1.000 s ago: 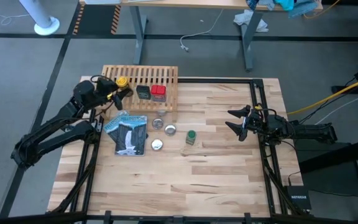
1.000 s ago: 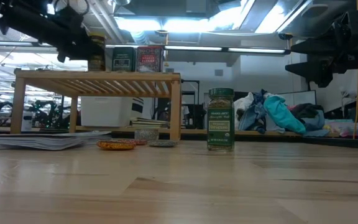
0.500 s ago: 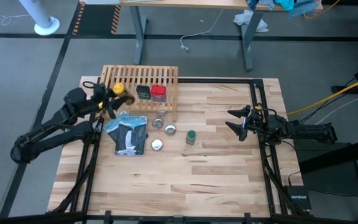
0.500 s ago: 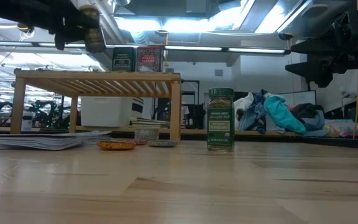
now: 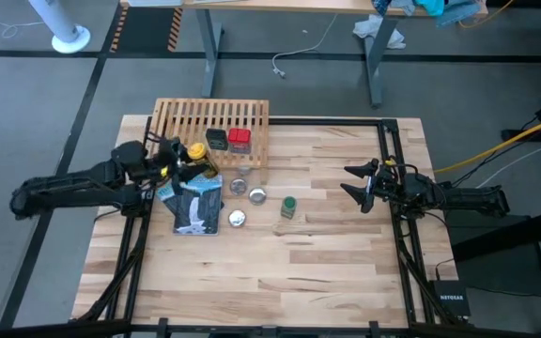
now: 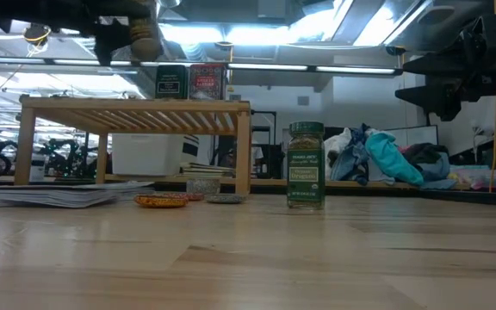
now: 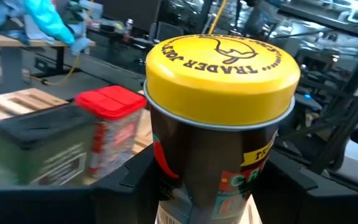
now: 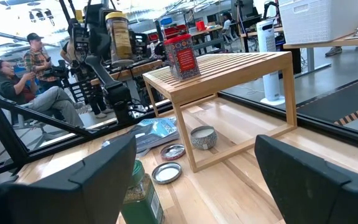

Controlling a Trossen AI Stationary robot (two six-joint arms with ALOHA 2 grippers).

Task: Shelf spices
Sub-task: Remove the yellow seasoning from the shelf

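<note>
Left tool (image 5: pixel 181 155) clamped on yellow-capped jar (image 5: pixel 196 151), raised beside shelf (image 5: pixel 186 116) carrying black tin (image 5: pixel 216 138) and red tin (image 5: pixel 239 139). Right tool (image 5: pixel 357 186) spread, empty, over the worktop's (image 5: pixel 327 253) right edge.

A robotics lab or workshop. A butcher-block bench (image 5: pixel 327 253) sits in a black metal frame on grey carpet, with two dark arms mounted at its sides. Standing desks (image 5: pixel 289 28), loose cables (image 5: pixel 496 150) and a white fan base (image 5: pixel 69 39) surround it. One seated person and one standing, strip lights and cluttered desks fill the background.
</note>
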